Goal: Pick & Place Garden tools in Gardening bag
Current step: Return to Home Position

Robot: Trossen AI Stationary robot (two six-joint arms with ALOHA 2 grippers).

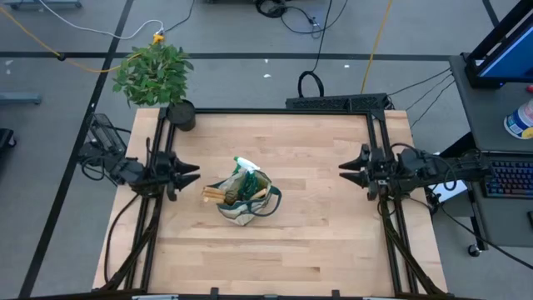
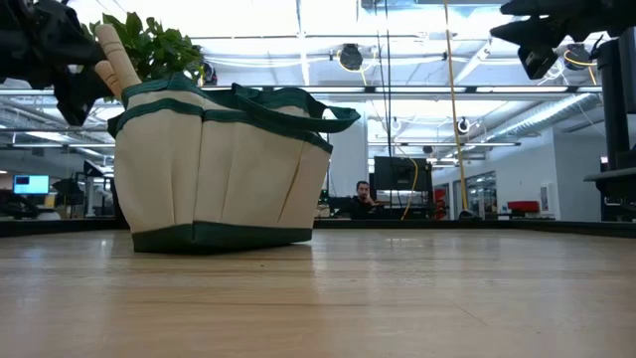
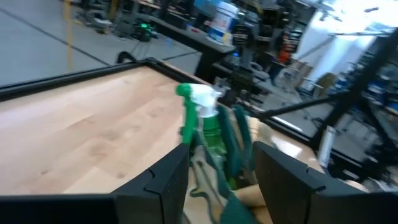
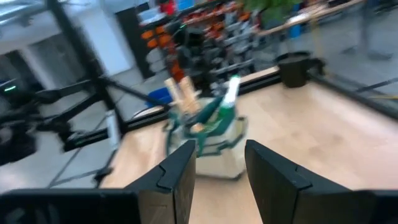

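The left gripper (image 1: 191,173) hangs at the left-middle of the high view with its fingers apart and nothing between them. The right gripper (image 1: 344,172) mirrors it at the right-middle, also spread and empty.

Between them, just left of the frame's centre, the gardening bag (image 1: 237,215) stands on the pale wooden table (image 1: 316,242). It is beige canvas with dark green trim, soft-walled and roughly rectangular. Loaded as it is, it likely slumps if pinched by the wall, so a loop handle (image 2: 333,116) or the stitched rim looks the safer hold.

The green spray bottle (image 1: 247,177) pokes up from the bag. It is smooth plastic, probably slippery, and best taken at the neck under its white trigger. The wooden handles (image 1: 215,193) jut out to the left; they are stiff, matte and easy to clamp.

A potted plant (image 1: 154,71) sits at the upper left.
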